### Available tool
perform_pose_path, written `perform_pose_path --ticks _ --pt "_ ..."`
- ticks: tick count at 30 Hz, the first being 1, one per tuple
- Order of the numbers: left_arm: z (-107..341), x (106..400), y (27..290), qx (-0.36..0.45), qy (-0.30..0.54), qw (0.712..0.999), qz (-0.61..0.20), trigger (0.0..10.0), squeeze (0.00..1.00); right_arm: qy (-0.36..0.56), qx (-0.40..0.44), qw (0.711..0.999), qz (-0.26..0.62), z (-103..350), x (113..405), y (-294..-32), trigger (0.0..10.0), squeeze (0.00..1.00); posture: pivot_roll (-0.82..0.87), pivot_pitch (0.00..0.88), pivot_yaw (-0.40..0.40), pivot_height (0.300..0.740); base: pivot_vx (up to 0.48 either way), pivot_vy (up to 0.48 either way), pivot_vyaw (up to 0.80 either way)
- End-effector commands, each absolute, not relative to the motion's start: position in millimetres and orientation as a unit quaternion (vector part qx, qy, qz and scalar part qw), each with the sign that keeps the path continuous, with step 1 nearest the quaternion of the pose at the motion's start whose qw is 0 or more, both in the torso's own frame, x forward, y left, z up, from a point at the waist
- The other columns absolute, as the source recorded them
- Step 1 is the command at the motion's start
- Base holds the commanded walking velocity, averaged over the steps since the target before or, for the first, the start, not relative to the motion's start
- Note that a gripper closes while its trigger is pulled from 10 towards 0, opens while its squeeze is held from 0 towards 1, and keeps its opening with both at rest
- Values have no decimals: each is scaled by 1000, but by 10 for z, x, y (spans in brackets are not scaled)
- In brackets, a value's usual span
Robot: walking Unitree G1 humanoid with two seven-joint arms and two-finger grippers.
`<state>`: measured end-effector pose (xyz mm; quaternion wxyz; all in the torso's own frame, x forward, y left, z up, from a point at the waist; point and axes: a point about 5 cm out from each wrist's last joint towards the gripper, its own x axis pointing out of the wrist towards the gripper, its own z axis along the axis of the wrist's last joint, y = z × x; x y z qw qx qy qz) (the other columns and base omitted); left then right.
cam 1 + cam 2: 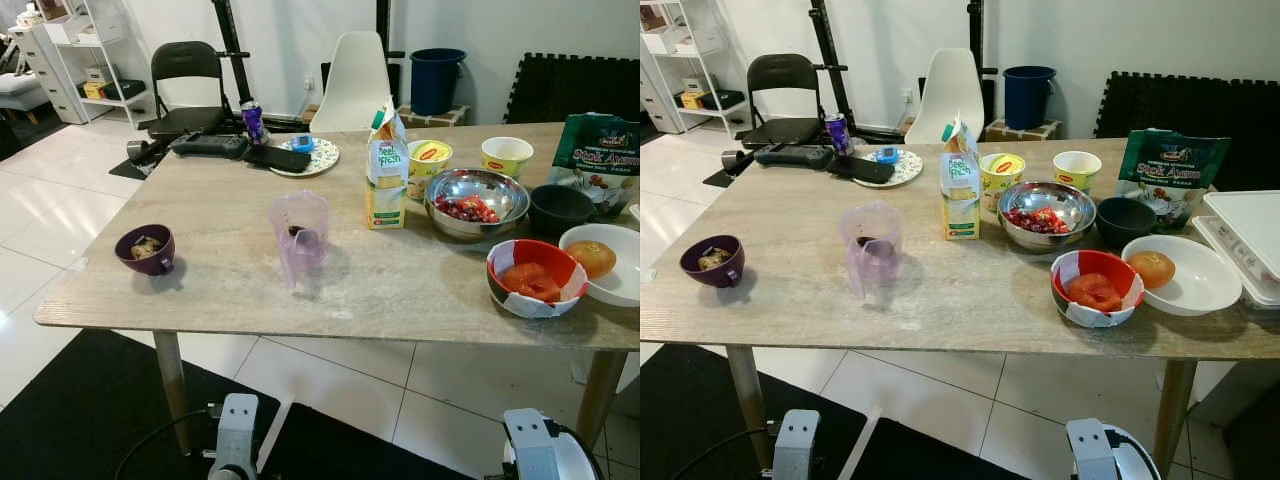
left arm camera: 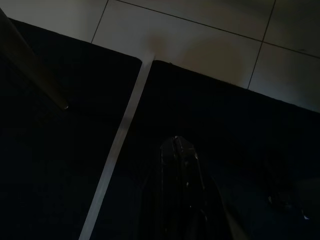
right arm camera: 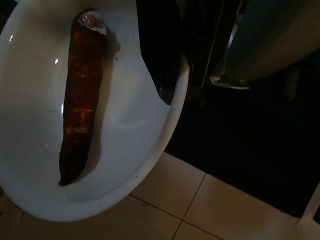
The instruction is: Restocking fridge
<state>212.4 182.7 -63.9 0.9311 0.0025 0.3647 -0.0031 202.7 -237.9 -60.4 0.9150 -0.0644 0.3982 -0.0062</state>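
My right gripper (image 3: 172, 85) hangs low beside the table and is shut on the rim of a white bowl (image 3: 35, 115). A long dark brown root (image 3: 80, 100) lies in that bowl. My left gripper (image 2: 177, 150) hangs over a black mat with its fingers together and nothing between them. On the wooden table (image 1: 230, 290) stand a juice carton (image 1: 386, 170), a steel bowl of red fruit (image 1: 476, 200), a red bowl of tomatoes (image 1: 537, 277) and a white bowl with a round fruit (image 1: 605, 262).
Also on the table: a pale purple jug (image 1: 299, 238), a dark purple cup (image 1: 148, 249), a black bowl (image 1: 560, 208), two noodle cups (image 1: 430, 160), a green bag (image 1: 605, 155) and a white lidded box (image 1: 1245, 235). Chairs (image 1: 350, 80) stand behind it. White tiles lie around the mat.
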Motion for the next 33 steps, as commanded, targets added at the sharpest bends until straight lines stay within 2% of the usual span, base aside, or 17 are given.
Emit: perform_pose_path --ticks 1,33 --pt "-663 2085 1842 7 374 928 -4 10000 0 404 -65 912 -9 -622 1991 -2391 10000 0 -44 77 59 740 0 0 0" --pt "-676 2073 1820 13 378 925 -10 10000 0 404 -68 912 -14 -628 1965 -2419 10000 0 -47 51 63 740 0 0 0"
